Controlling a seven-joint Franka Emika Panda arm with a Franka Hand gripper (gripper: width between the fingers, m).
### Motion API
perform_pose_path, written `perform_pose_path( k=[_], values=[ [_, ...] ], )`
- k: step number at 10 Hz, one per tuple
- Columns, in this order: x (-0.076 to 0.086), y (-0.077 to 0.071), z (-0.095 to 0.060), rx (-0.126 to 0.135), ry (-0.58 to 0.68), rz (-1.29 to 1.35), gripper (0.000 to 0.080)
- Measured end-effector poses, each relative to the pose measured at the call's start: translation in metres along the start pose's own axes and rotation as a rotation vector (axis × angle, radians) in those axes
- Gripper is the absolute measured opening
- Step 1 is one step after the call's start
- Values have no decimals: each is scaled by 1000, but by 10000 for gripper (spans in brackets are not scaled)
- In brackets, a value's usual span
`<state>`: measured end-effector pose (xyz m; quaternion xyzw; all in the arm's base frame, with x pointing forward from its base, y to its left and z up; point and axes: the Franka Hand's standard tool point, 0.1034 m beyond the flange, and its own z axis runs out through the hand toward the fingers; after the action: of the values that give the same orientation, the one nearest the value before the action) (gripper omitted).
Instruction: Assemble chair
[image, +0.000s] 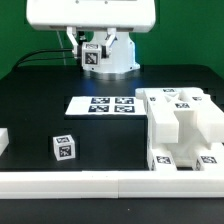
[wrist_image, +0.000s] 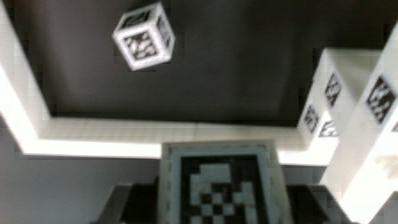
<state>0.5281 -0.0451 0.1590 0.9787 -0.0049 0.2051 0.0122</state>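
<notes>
My gripper (image: 92, 56) hangs high at the back of the table, shut on a short square white chair block (image: 92, 55) with a black-and-white tag. In the wrist view that tagged block (wrist_image: 217, 180) fills the gap between the dark fingers (wrist_image: 143, 205), and my gripper (wrist_image: 217, 205) grips it from both sides. A second small tagged block (image: 63, 148) (wrist_image: 146, 38) lies loose on the black table, toward the exterior view's left. The bigger chair pieces (image: 180, 125) (wrist_image: 352, 95), tagged slabs and blocks bunched together, stand at the exterior view's right.
The marker board (image: 103, 104) lies flat at the table's middle, below the gripper. A long plain white border rail (image: 90, 185) (wrist_image: 143, 125) runs along the front edge. Another white piece (image: 3, 140) shows at the exterior view's left edge.
</notes>
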Motion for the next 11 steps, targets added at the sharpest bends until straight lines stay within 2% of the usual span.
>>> perform_pose_path(
  k=[1, 3, 4, 6, 8, 9, 10, 11],
  values=[
    [11, -31, -1, 29, 7, 8, 279],
    [34, -83, 0, 69, 51, 51, 279],
    [36, -102, -2, 75, 97, 32, 279],
    [34, -91, 0, 65, 87, 23, 279],
    [35, -95, 1, 65, 100, 19, 279],
    [38, -112, 10, 62, 159, -2, 279],
    [44, -132, 21, 73, 164, -29, 279],
    [50, -141, 22, 75, 185, -51, 279]
  ],
)
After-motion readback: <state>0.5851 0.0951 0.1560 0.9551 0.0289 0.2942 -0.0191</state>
